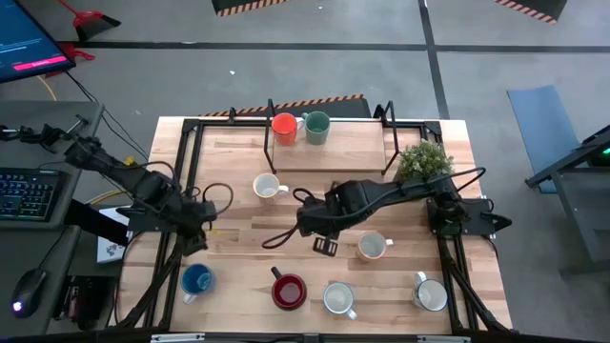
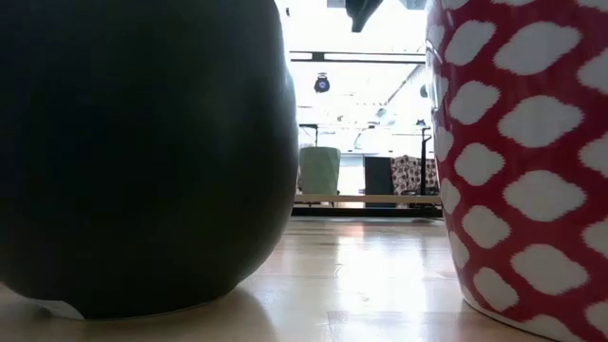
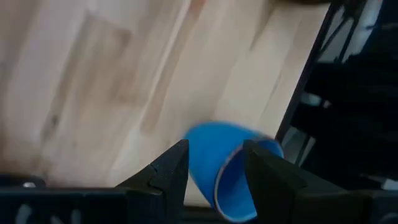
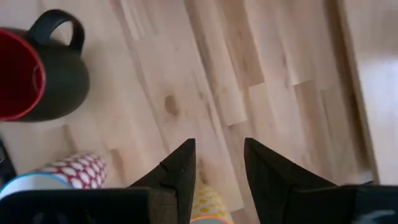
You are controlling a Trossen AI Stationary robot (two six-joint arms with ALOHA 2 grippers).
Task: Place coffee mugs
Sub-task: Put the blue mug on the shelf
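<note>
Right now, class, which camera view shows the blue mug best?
The high view: the whole blue mug shows near the table's front left corner. The left wrist view shows it in part, beyond that gripper's fingers. The low and right wrist views do not show it.

The table (image 1: 238,171) is pale, smooth planked wood with slight sheen; the mugs (image 1: 289,292) look like glossy glazed ceramic.

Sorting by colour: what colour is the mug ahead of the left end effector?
Blue mug, clearest in the left wrist view.
</note>
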